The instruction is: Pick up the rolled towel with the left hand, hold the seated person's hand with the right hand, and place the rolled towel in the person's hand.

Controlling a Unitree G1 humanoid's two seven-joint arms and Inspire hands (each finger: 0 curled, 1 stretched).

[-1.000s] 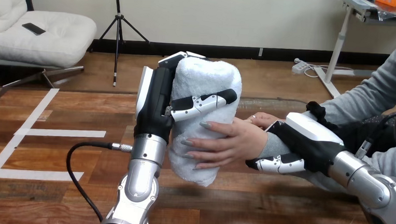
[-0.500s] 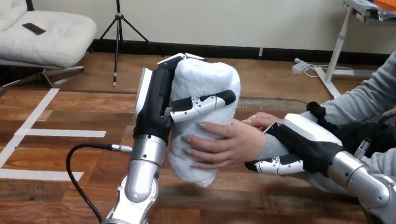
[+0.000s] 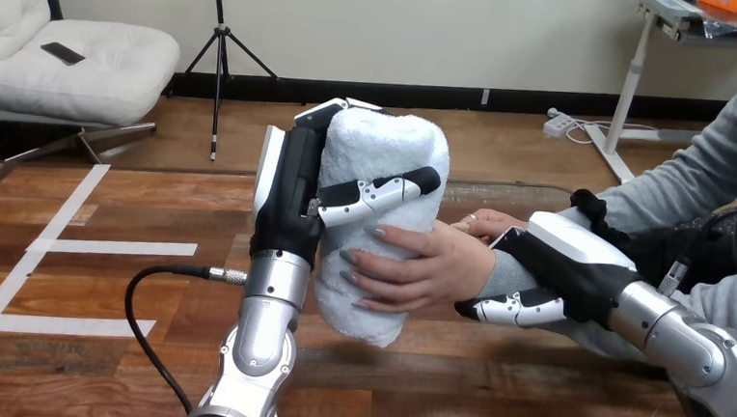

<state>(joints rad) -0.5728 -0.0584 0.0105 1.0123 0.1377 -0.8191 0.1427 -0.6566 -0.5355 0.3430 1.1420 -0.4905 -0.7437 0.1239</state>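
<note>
The left hand (image 3: 292, 204) is gripping the rolled towel (image 3: 383, 147), its fingers (image 3: 377, 191) curling round the upper half and clamping tight. The towel is looking white, thick and fluffy, standing upright above the table (image 3: 489, 390), its long axis running nearly vertical. The person's hand (image 3: 429, 265) is wrapping round the towel's lower half from the right. The right hand (image 3: 574, 255) is clasping the person's wrist, lying over it.

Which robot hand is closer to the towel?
Left. The left hand grips the towel; the right hand is off to its right, round the person's wrist.
</note>
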